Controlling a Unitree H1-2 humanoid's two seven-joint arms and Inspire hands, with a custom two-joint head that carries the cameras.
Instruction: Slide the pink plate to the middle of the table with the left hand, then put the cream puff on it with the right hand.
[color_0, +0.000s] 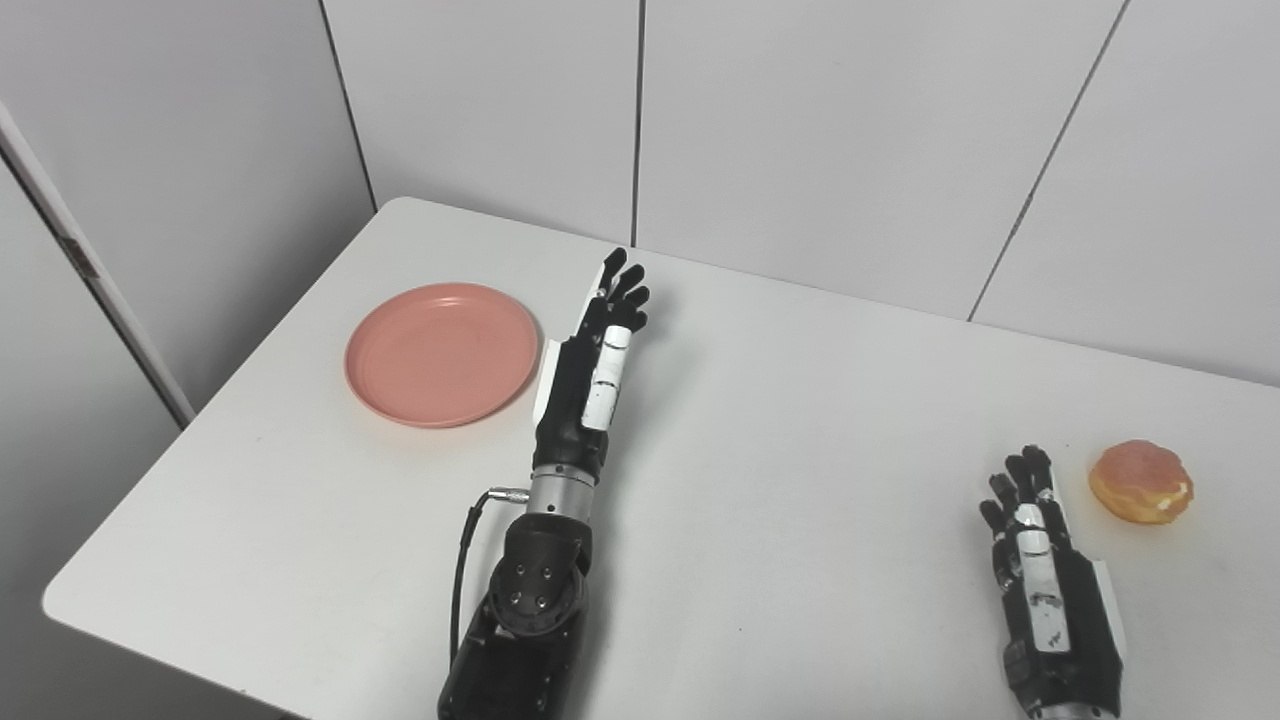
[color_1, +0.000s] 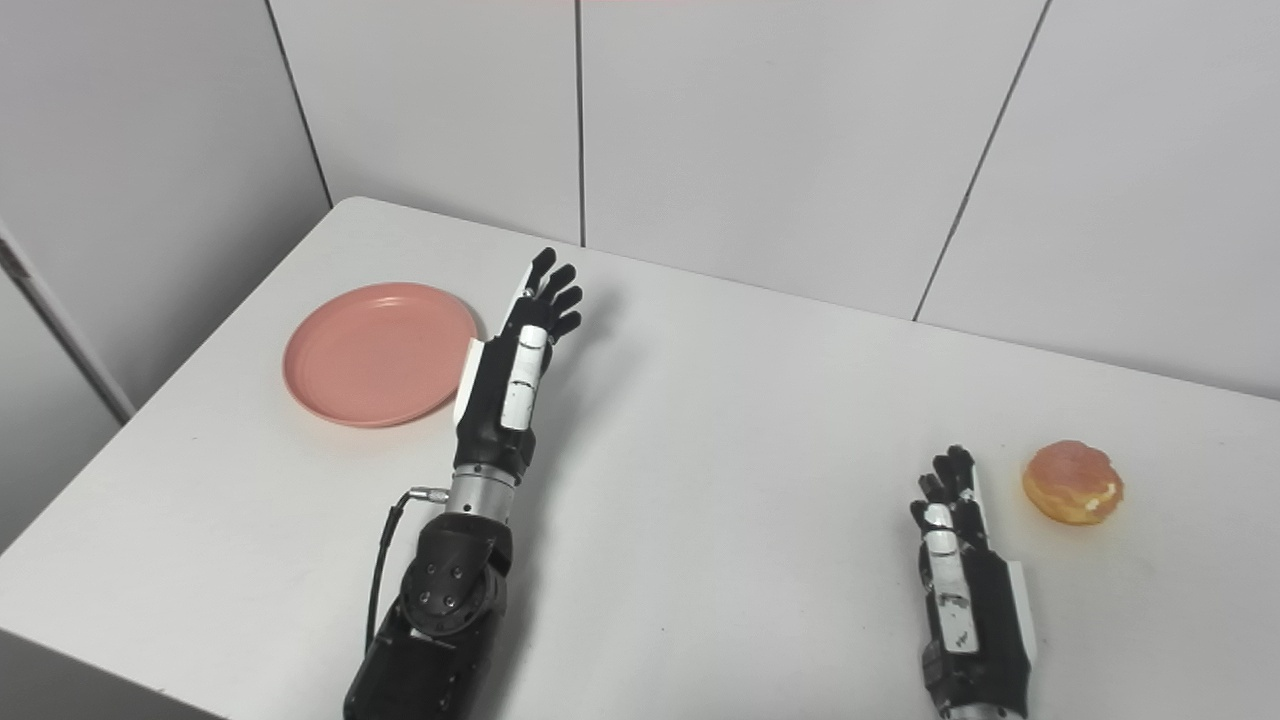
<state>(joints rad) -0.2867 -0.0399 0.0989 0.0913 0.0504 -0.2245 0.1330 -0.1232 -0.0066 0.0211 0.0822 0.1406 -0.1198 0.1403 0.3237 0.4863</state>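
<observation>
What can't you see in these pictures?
- Right hand: its wrist and arm are cut off by the bottom edge in both views.
- Left hand: seen edge-on, so its palm is hidden.
- Cream puff: its far side and most of its filling are out of sight.
- Table: right end cut off by the frame edge.

Even, bright, diffuse light falls from overhead on the white worktop, with no glare. Soft faint shadows lie just right of the left robot hand and under the cream puff. Both views are sharp; colours look slightly washed.
</observation>
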